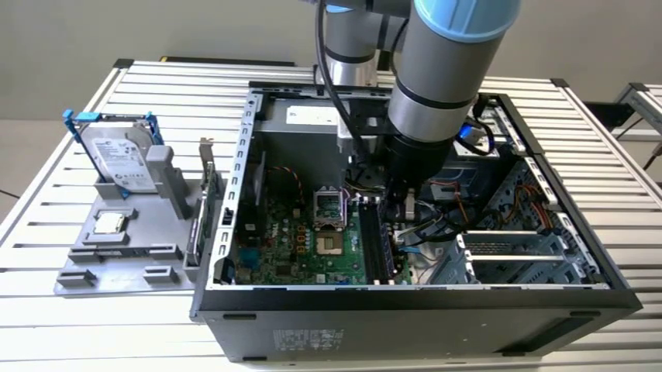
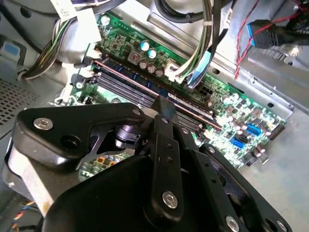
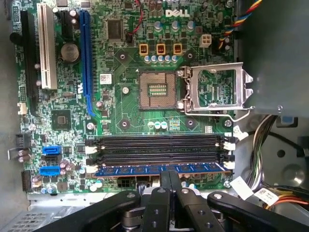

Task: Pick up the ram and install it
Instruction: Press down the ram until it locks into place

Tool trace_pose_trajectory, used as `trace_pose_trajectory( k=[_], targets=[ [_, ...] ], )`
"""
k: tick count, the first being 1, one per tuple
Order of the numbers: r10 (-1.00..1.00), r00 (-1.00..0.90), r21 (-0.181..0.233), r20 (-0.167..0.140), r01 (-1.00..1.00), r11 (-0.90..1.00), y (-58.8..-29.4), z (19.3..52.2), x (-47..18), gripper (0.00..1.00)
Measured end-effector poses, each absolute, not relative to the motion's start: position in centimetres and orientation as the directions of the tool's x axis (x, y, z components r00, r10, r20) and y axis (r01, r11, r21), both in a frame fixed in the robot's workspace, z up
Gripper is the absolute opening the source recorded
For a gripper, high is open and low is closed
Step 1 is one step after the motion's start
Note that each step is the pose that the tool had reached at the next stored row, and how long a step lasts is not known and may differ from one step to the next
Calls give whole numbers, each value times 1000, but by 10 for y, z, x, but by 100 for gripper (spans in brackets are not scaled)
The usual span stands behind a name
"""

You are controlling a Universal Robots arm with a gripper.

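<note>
The ram [image 3: 130, 169], a long bluish stick with dark chips, sits in the outermost black slot of the motherboard [image 3: 120, 111], beside three bare slots [image 3: 159, 142]. My gripper [image 3: 170, 175] is shut, its two fingertips pressed together and resting on the middle of the ram's upper edge. In the second wrist view the gripper [image 2: 161, 102] meets the row of slots at the same spot. In the exterior view the gripper [image 1: 398, 203] reaches down into the open computer case [image 1: 414, 298] over the slots, and the ram can be seen in its slot.
The processor socket [image 3: 157, 89] lies open with its metal frame [image 3: 217, 92] flipped aside. Cable bundles [image 2: 203, 43] hang close to the slots. Outside the case, a grey fixture [image 1: 114, 263] holds a silver hard drive [image 1: 119, 159] and a square processor chip [image 1: 108, 223].
</note>
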State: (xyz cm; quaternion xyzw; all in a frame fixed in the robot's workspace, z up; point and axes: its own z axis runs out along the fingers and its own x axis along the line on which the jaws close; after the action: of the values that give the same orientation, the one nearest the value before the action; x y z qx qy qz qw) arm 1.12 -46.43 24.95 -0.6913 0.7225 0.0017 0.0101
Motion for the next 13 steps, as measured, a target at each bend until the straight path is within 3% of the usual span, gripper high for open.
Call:
trace_pose_trajectory(
  k=[13],
  targets=[
    [-999, -41, -11, -17, -999, 41, -464, 235, 12, 0]
  ],
)
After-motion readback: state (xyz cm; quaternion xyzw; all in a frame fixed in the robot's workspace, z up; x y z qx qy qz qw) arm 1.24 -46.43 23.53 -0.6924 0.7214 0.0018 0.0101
